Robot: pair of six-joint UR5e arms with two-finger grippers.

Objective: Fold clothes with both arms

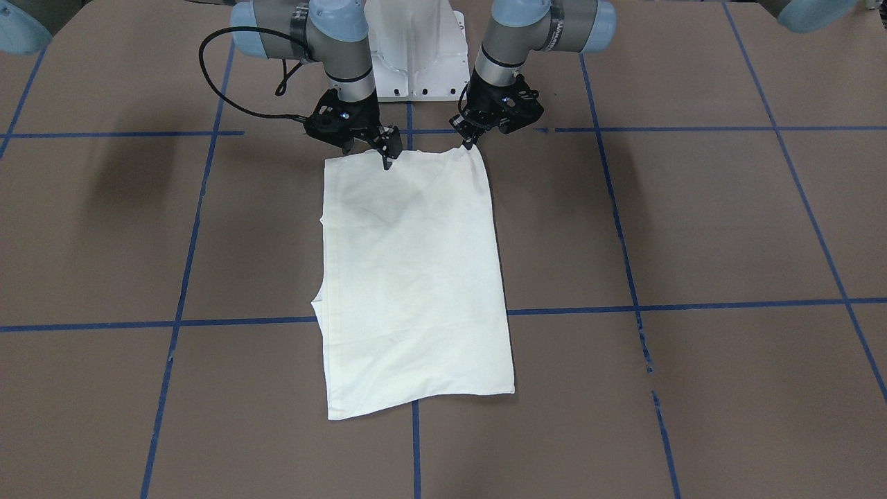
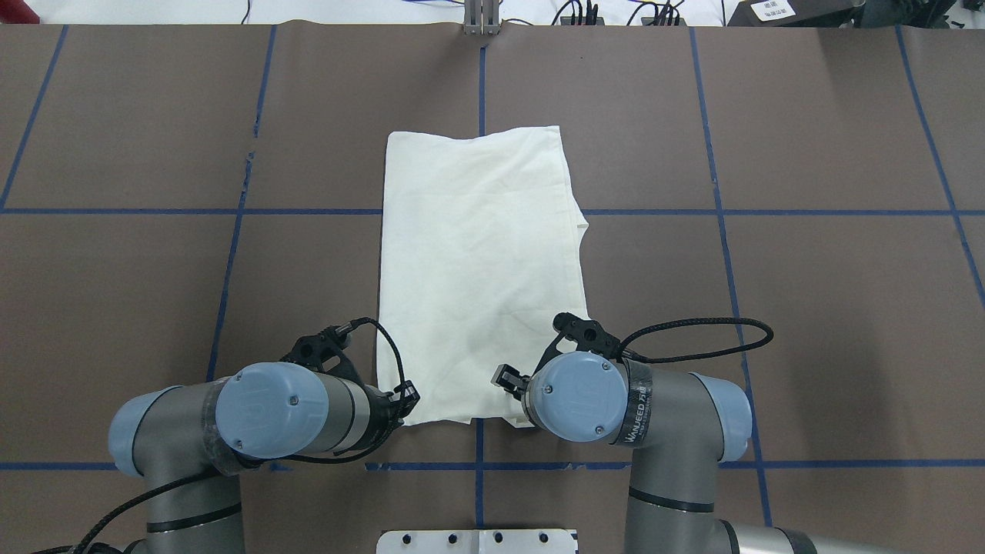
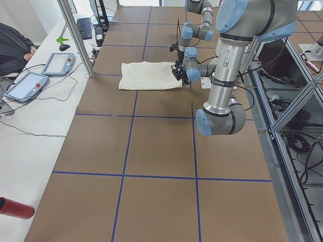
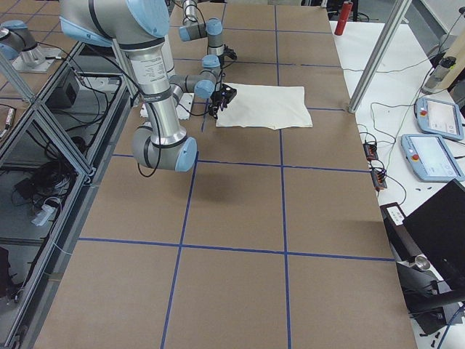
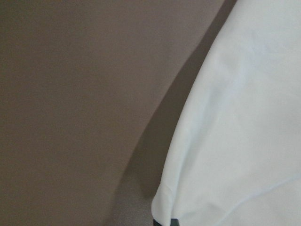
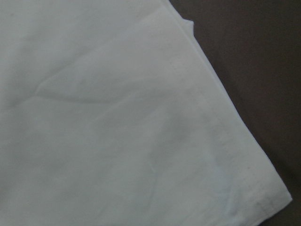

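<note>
The cream shirt (image 1: 416,277) lies folded into a long rectangle at the table's middle, plain side up; no print shows. It also shows in the overhead view (image 2: 477,261). Both grippers are at its edge nearest the robot. My left gripper (image 1: 473,143) is shut on that edge's corner, which hangs slightly raised over its shadow in the left wrist view (image 5: 244,132). My right gripper (image 1: 387,163) comes down point-first onto the same edge near the other corner and is open at the cloth, which fills the right wrist view (image 6: 117,117).
The white pedestal base (image 1: 416,55) stands just behind the grippers. Blue tape lines (image 1: 624,305) cross the brown table. Teach pendants (image 3: 25,85), an aluminium post (image 3: 75,35) and a red cylinder (image 3: 15,207) are along the operators' side.
</note>
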